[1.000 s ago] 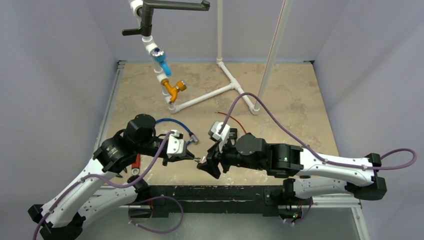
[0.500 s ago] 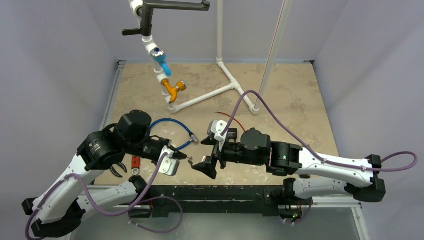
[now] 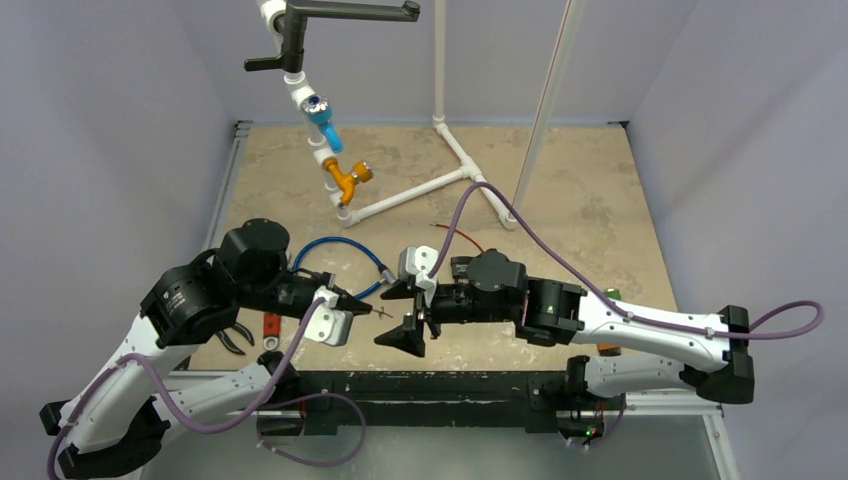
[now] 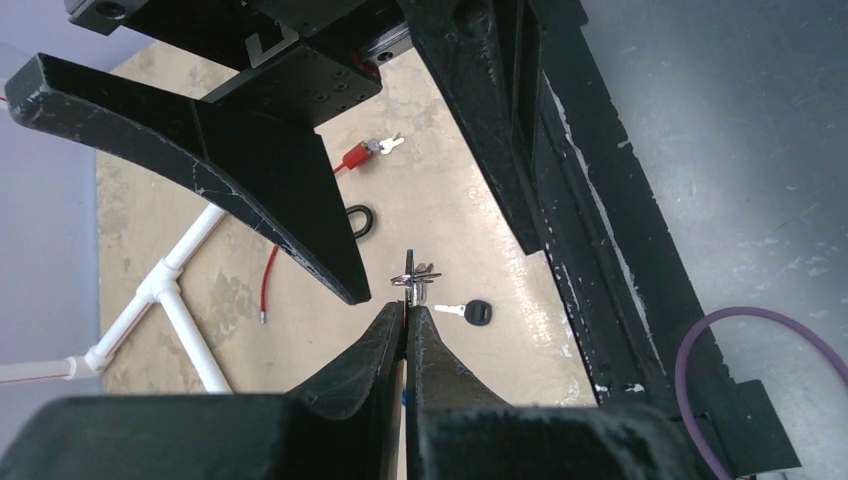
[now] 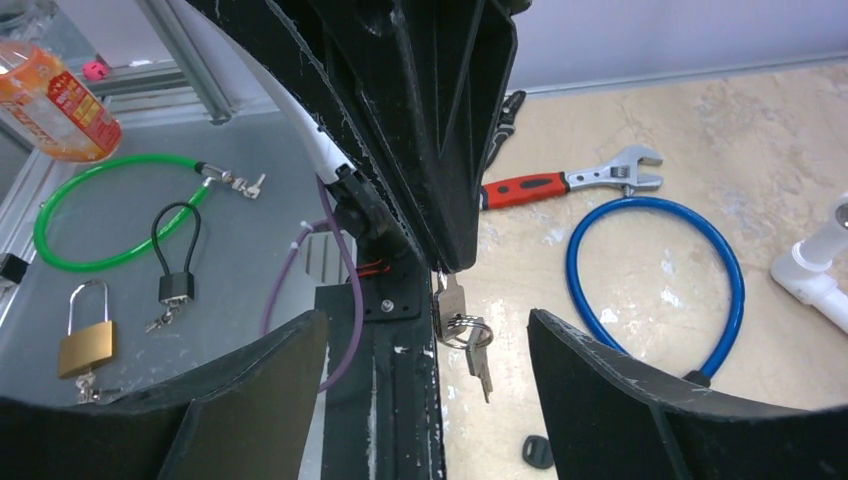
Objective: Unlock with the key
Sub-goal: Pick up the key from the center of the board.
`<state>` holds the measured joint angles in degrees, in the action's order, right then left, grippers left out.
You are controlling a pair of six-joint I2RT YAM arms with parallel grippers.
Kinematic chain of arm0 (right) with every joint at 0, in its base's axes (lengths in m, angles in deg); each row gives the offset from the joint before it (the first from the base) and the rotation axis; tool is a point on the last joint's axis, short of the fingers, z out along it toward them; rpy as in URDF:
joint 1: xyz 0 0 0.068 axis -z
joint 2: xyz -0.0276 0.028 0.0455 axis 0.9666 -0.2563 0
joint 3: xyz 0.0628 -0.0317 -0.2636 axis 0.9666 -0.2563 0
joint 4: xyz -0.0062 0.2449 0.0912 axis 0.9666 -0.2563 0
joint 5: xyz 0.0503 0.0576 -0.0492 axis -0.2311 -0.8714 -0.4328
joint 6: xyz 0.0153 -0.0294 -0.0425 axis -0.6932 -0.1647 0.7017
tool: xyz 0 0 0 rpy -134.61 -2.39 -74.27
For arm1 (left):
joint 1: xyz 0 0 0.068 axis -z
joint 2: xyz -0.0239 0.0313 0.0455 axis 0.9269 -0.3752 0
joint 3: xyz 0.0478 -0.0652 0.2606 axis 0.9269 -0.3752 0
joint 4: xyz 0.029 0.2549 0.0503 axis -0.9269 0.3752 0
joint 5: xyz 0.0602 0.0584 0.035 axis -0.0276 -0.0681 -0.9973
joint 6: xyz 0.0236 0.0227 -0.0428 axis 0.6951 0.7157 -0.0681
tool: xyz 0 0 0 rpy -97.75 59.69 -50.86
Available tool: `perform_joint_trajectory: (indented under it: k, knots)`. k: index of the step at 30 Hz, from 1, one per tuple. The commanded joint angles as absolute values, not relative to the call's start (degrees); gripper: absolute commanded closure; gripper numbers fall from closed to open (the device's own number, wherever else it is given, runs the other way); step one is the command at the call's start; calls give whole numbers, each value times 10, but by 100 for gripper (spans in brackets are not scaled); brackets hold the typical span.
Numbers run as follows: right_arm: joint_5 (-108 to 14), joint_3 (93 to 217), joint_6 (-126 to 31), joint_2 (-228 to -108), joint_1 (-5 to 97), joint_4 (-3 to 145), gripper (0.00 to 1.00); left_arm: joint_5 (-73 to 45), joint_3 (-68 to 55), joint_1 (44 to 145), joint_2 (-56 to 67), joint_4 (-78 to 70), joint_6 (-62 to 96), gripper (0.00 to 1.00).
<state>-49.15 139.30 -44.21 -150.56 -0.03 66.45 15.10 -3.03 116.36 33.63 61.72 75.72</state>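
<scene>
Now the left hand [image 3: 372, 311] is clenched on the key bunch [image 4: 416, 279], holding it above the bench [image 3: 580, 200]. The right hand [image 3: 404, 316] faces it, spread wide, gripping nothing. The blue cable lock [image 3: 345, 241] lies just behind.

Keys [image 5: 460, 325] are shiny metal, jaws scuffed matt black.

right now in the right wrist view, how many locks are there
4. A blue cable lock lies on the table; a green cable lock, a black cable padlock and a brass padlock lie on the grey surface beside it. Others may be hidden.
</scene>
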Motion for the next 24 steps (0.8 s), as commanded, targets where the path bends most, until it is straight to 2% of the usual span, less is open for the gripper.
perform_joint_trajectory:
  k: [1,5,18,24]
  knots:
    - [-537,1417,-436,-1486,17,697,30,177,-10,1156,340,582,708,100]
    - [-550,1403,-448,-1471,24,712,38,187,-11,1150,345,576,696,100]
    - [-535,1418,-449,-1492,25,734,54,197,-20,1146,349,563,677,100]
    - [-513,1424,-442,-1515,25,722,70,196,-24,1141,351,555,664,100]
